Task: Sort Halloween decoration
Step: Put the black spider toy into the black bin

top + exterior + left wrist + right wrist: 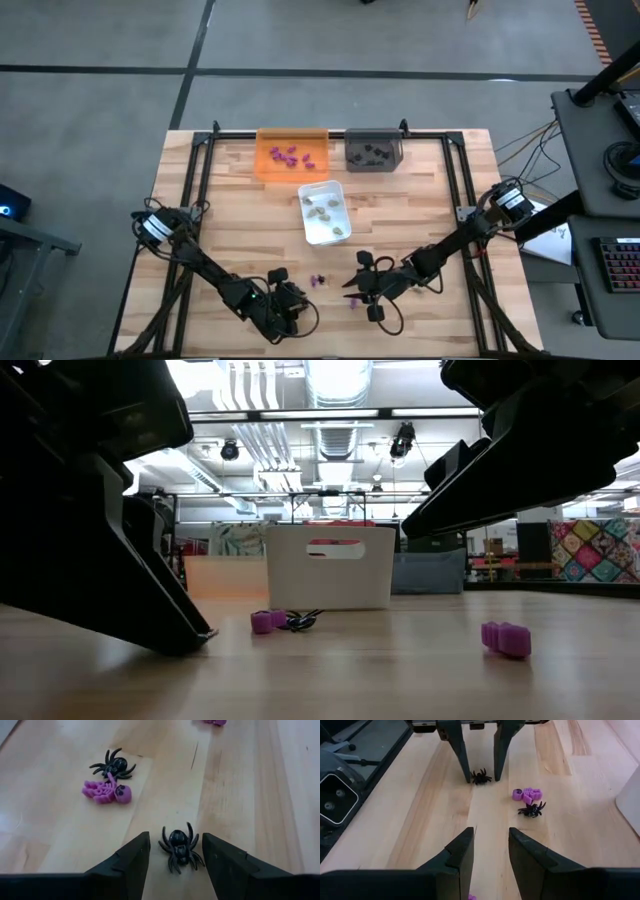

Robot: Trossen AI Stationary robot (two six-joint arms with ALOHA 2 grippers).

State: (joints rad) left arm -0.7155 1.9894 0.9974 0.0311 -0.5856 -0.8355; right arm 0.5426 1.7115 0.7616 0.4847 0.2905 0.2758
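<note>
Glossy plastic black spider (179, 848) on smooth pale wood table (60, 840).

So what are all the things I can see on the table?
Orange tray: one, at the table's far edge, holding several purple pieces.
Grey tray: one, beside the orange tray, holding black pieces.
White tray: one, mid-table, holding pale beige pieces.
Black spider: one, between the left gripper's open fingers.
Second black spider: one, touching a purple skeleton.
Purple skeleton: one, between the two grippers.
Other purple piece: one, lying apart by the right gripper.
Table: one, pale wood.
Left gripper: open, down at the table around the spider.
Right gripper: open, holding nothing, facing the left one.
</note>
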